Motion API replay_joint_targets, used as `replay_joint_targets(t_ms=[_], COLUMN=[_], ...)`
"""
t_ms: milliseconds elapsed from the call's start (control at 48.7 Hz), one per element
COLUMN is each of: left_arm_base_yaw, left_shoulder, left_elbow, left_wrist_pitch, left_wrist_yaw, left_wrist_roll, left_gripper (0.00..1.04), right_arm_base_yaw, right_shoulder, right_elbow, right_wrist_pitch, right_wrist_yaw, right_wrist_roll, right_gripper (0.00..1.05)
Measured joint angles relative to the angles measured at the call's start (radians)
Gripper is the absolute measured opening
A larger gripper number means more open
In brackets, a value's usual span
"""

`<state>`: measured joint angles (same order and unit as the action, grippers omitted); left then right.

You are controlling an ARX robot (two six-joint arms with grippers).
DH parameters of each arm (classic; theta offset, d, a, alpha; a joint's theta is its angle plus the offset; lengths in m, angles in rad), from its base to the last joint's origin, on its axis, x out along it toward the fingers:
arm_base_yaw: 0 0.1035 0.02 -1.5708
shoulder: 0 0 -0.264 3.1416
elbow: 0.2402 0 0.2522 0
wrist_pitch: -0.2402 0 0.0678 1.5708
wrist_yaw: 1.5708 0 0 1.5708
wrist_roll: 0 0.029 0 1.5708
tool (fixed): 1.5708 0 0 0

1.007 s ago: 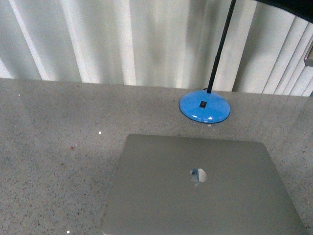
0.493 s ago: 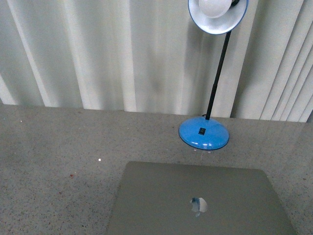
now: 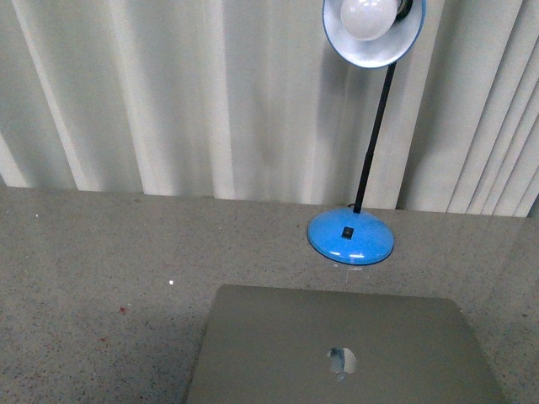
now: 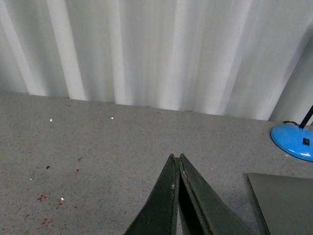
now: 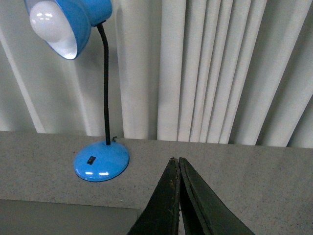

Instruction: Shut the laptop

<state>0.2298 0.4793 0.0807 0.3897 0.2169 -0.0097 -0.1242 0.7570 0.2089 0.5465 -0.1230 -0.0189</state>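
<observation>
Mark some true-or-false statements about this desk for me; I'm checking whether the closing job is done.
1. The laptop lies shut, logo facing up. True.
2. The lamp has a red base. False: its base is blue.
3. The left claw is shut on nothing. True.
4. The right claw grips the lid. False: it is shut, empty and clear of the laptop.
5. The lamp stands on the laptop. False: it stands on the table behind it.
</observation>
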Motion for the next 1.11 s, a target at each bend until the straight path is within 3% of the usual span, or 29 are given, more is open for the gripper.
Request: replay_joint_targets(t_ms=[144, 226, 288, 349, 452, 842, 966, 1110], left_arm_base_yaw=[-0.06, -0.088, -0.115, -0.194, -0.229, -0.23, -0.23, -0.23], left_shoulder=[-0.072, -0.11, -0.139, -0.171, -0.201, -0.307, -0.439, -0.475], left_elbow=[-0.021, -0.033, -0.039, -0.049, -0.053, -0.053, -0.053, -0.053], left_wrist_pitch=[-0.046, -0.072, -0.093, -0.114, -0.11, -0.213, -0.378, -0.388], left_wrist_yaw=[-0.054, -0.081, -0.111, -0.209, -0.21, -0.217, -0.217, -0.217], left_wrist_roll=[0.002, 0.002, 0.003, 0.003, 0.005, 0.005, 0.006, 0.006], left_gripper=[0.04, 0.04, 0.04, 0.04, 0.04, 0.04, 0.04, 0.04], right_arm_base_yaw=[0.032, 0.097, 0.119, 0.121, 0.121, 0.122, 0.122, 0.122], right_shoulder=[-0.076, -0.121, -0.157, -0.189, -0.235, -0.384, -0.43, -0.491], right_elbow=[-0.063, -0.089, -0.108, -0.122, -0.139, -0.203, -0.203, -0.203], right_wrist_pitch=[-0.02, -0.039, -0.055, -0.073, -0.101, -0.177, -0.218, -0.275], right_wrist_yaw=[0.035, 0.115, 0.115, 0.117, 0.122, 0.122, 0.122, 0.122], right_wrist_roll=[0.002, 0.005, 0.005, 0.005, 0.006, 0.007, 0.008, 0.008], right_gripper=[0.03, 0.03, 0.03, 0.03, 0.03, 0.03, 0.03, 0.03])
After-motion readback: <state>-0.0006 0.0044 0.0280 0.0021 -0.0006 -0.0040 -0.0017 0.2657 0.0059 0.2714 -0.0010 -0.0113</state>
